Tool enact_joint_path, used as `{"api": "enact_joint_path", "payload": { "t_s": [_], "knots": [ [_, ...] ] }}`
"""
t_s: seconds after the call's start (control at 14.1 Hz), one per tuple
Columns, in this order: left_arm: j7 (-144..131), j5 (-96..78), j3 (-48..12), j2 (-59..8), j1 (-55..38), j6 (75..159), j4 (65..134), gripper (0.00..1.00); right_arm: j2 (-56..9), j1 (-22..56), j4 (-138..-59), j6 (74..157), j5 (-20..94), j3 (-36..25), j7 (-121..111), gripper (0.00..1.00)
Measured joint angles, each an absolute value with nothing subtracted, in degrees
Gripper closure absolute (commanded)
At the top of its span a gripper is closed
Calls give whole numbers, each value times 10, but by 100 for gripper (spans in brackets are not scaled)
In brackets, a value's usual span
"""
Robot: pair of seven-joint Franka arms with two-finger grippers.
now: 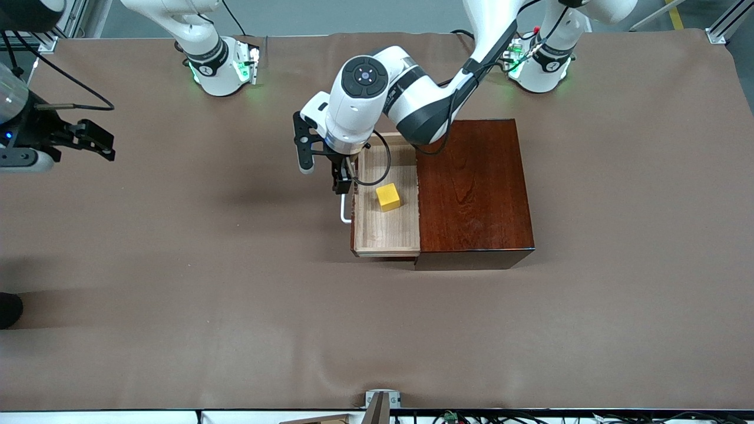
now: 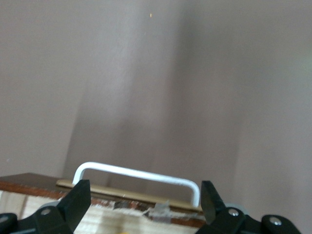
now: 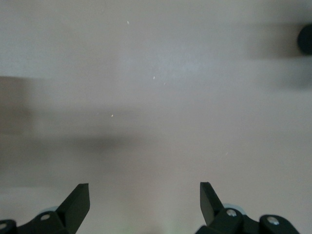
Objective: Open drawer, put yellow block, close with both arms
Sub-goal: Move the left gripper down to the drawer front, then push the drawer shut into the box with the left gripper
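Observation:
The drawer [image 1: 386, 232] stands pulled out of the dark reddish-brown box [image 1: 471, 188] toward the right arm's end of the table, its pale wood floor showing. The yellow block [image 1: 388, 196] lies inside it. My left gripper [image 1: 343, 176] hangs open over the drawer's front wall, just above the white handle [image 1: 343, 213]. In the left wrist view the handle [image 2: 141, 174] shows past the open left gripper [image 2: 145, 190], with nothing between the fingers. My right gripper [image 1: 109, 144] is moving, open, at the right arm's end of the table, over bare cloth [image 3: 144, 187].
A brown cloth [image 1: 235, 306] covers the table. The left arm's black cable [image 1: 383, 159] loops over the part of the drawer farthest from the front camera. A dark object [image 1: 9, 309] pokes in at the table's edge, and a metal bracket [image 1: 382, 400] sits at the edge nearest the camera.

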State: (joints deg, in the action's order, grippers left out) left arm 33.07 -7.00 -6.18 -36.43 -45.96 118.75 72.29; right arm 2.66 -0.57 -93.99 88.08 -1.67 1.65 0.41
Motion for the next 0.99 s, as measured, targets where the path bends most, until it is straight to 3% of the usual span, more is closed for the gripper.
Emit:
{"api": "enact_joint_path", "payload": {
  "t_s": [0.5,0.99],
  "knots": [
    [373,-39,-60,-410,-466,1208,724,0,34,-1,-909,812,-2,-1,6,0],
    [373,2,-53,-443,-478,1232,720,0,23,6,-893,838,23,0,6,0]
  ]
}}
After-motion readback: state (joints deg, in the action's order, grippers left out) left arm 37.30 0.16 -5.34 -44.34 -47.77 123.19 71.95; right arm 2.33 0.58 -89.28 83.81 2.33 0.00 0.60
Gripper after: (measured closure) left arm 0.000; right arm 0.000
